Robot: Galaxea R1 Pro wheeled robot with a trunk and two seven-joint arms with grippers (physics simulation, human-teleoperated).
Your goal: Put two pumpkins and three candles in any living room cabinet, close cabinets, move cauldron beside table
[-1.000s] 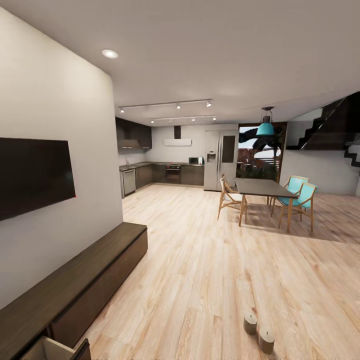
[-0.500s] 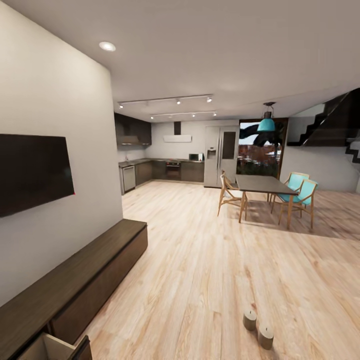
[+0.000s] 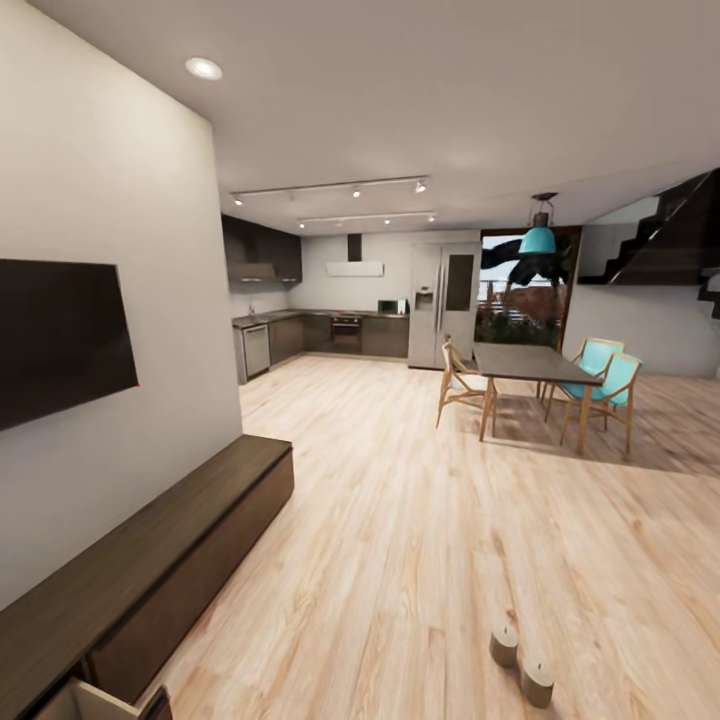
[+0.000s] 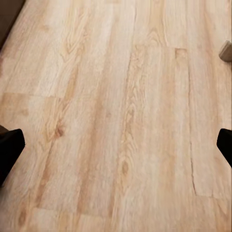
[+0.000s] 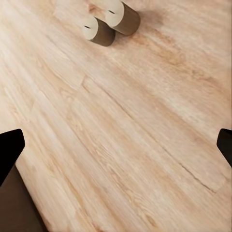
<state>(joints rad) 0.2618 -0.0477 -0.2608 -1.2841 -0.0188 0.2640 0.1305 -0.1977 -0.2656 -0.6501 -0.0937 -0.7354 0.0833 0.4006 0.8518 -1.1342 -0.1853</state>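
Observation:
Two beige candles stand side by side on the plank floor, one (image 3: 504, 646) just beyond the other (image 3: 537, 683), low in the head view and right of centre. The right wrist view shows the same pair (image 5: 99, 31) (image 5: 123, 17) ahead of my right gripper (image 5: 116, 147), which is open and empty over the floor. My left gripper (image 4: 116, 147) is also open over bare planks. The dark brown cabinet (image 3: 170, 545) runs along the left wall, and a drawer (image 3: 105, 700) at its near end is pulled out. The pumpkins and the cauldron are out of view.
A black TV (image 3: 55, 340) hangs above the cabinet. A dining set (image 3: 530, 365) with wooden and teal chairs stands far right, with the kitchen (image 3: 330, 335) behind it. Wide plank floor (image 3: 420, 520) lies between. A beige edge (image 4: 226, 50) pokes into the left wrist view.
The head camera has shifted, so the whole picture has slid a little and less of the pulled-out drawer shows. The candles and the cabinet have not moved.

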